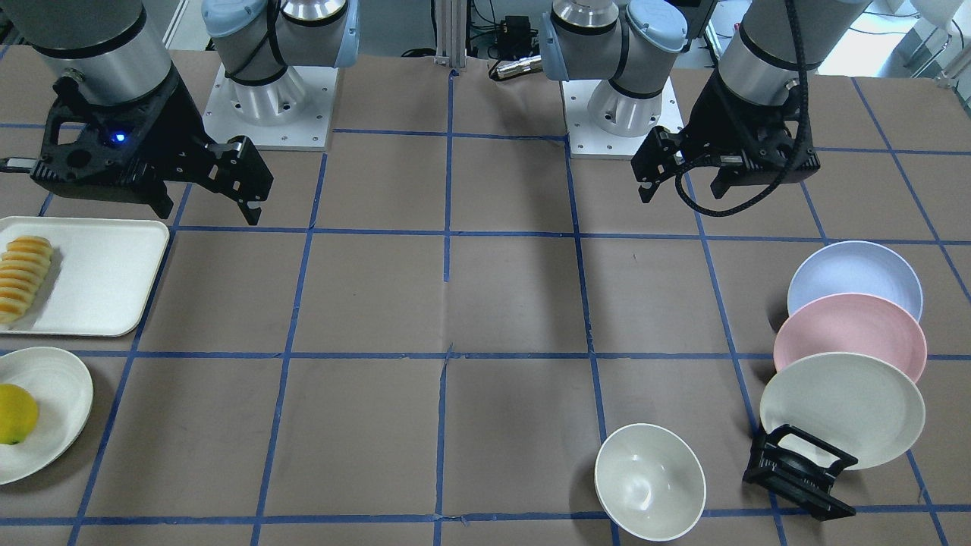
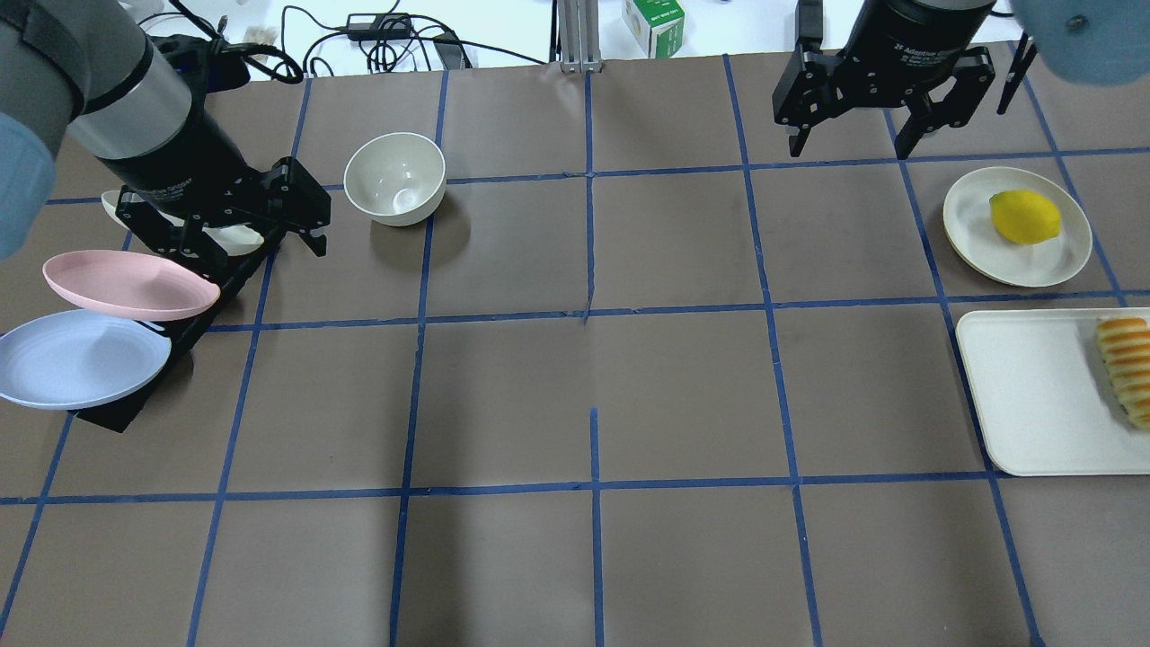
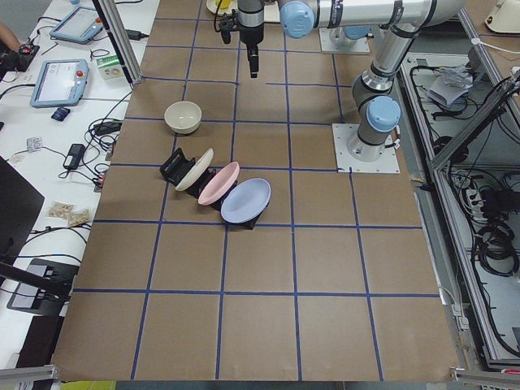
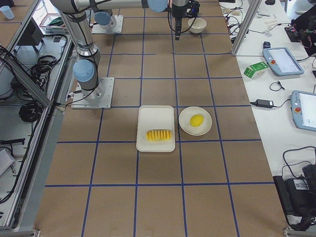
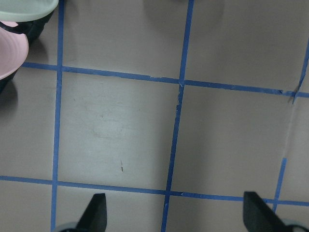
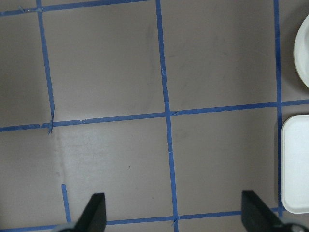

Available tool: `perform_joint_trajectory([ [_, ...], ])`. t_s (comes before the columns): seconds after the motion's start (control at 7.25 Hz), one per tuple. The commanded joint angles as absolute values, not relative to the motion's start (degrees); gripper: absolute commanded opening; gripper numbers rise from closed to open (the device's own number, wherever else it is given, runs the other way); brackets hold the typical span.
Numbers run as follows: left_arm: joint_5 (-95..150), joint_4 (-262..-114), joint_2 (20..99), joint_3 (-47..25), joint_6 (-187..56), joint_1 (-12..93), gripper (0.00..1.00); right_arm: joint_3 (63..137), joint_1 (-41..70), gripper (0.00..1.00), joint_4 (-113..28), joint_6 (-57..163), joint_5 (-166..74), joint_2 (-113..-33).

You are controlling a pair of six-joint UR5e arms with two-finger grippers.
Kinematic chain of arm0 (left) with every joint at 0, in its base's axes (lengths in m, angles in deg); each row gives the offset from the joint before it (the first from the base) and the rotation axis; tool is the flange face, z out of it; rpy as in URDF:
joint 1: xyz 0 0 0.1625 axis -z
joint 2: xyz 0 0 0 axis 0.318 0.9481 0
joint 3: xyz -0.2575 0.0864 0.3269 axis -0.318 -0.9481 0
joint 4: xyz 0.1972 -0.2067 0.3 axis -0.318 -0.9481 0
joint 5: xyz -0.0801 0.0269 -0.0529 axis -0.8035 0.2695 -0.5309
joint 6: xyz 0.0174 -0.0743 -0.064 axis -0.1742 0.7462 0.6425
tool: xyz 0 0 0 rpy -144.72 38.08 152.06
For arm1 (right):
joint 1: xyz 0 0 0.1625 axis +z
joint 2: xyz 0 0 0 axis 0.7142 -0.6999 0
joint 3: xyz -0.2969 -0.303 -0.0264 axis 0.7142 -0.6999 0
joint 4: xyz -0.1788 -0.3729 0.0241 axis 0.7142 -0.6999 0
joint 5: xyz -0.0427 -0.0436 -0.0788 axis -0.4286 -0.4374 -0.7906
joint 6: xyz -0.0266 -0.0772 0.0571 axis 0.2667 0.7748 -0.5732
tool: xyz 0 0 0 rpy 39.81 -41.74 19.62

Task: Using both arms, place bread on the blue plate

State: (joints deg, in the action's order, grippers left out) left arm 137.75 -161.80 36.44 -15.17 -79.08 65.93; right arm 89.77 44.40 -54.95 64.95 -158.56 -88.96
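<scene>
The bread (image 1: pixel 23 277) lies on a white tray (image 1: pixel 106 303) at the table's end on my right side; it also shows in the overhead view (image 2: pixel 1127 368). The blue plate (image 1: pixel 853 277) leans in a black rack (image 1: pixel 796 474) at the other end, nearest the robot, and shows in the overhead view (image 2: pixel 81 359). My left gripper (image 1: pixel 680 189) is open and empty, high above the table near the rack (image 5: pixel 176 215). My right gripper (image 1: pixel 208 212) is open and empty, above the table beside the tray (image 6: pixel 174 212).
A pink plate (image 1: pixel 850 334) and a cream-white plate (image 1: pixel 842 406) lean in the same rack. A white bowl (image 1: pixel 648 481) stands beside the rack. A lemon (image 1: pixel 15 413) sits on a small cream plate (image 1: pixel 53 425) next to the tray.
</scene>
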Motion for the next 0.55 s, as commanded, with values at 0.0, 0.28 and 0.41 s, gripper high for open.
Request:
perform_joint_trajectory([
  [0.0,137.72,-161.82,36.55,-15.1,-79.28,65.92,1.0,90.06,44.24,1.0,-54.63,65.0,-158.62,-88.99],
  [0.28,137.72,-161.82,36.37,-15.36,-79.28,65.92,1.0,90.06,44.07,1.0,-54.63,65.09,-158.7,-88.99],
  [0.41,137.72,-161.82,36.37,-15.45,-79.28,65.92,1.0,90.06,44.07,1.0,-54.8,65.0,-158.7,-88.99],
])
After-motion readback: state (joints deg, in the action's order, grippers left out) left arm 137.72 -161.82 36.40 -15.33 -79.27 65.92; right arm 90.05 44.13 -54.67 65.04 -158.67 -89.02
